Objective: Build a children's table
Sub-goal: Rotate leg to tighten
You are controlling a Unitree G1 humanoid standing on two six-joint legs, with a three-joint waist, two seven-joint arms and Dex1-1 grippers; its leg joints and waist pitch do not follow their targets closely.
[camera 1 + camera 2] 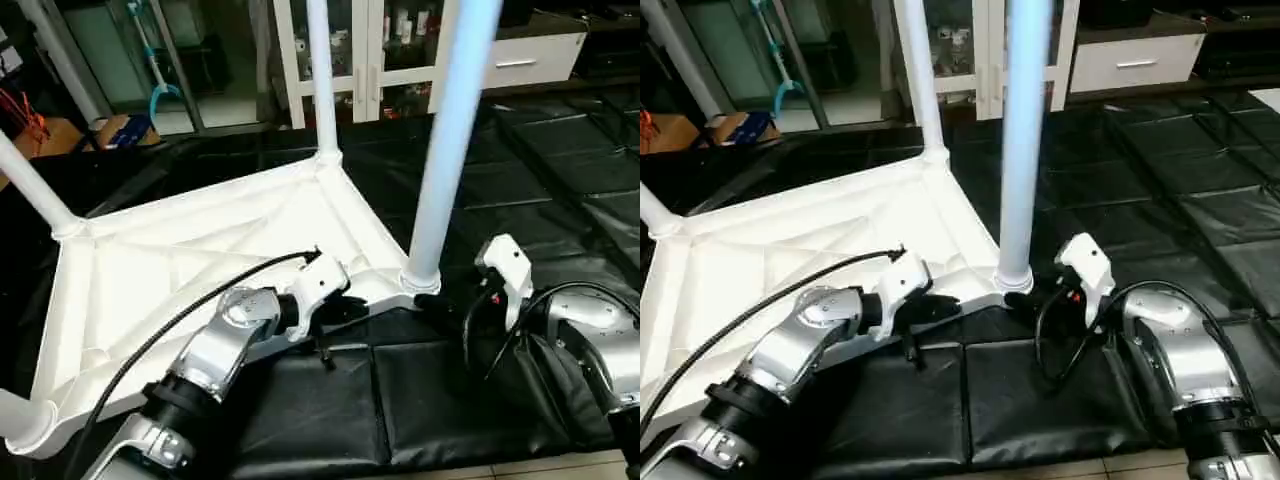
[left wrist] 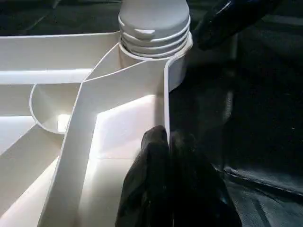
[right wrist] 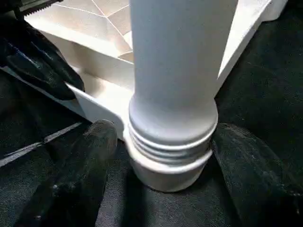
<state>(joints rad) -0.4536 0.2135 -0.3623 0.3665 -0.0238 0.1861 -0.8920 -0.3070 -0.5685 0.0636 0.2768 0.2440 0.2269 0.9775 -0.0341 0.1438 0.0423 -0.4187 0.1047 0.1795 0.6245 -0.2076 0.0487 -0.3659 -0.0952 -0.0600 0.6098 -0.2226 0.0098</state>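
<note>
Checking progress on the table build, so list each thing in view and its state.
Tabletop: upside down on the black mats.
Near leg: upright in its corner socket, threads showing.
Far leg: upright in its socket.
Left gripper: shut on the tabletop's rim.
Right gripper: open around the near leg's base.

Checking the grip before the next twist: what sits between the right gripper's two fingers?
The near leg's threaded base, seated in the tabletop's corner socket. In the right wrist view, the fingers flank it apart.

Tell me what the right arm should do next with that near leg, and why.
Probably close the right gripper on the near leg and twist once more: its jaws stand open either side of the base, and thread rings still show above the corner socket.
</note>
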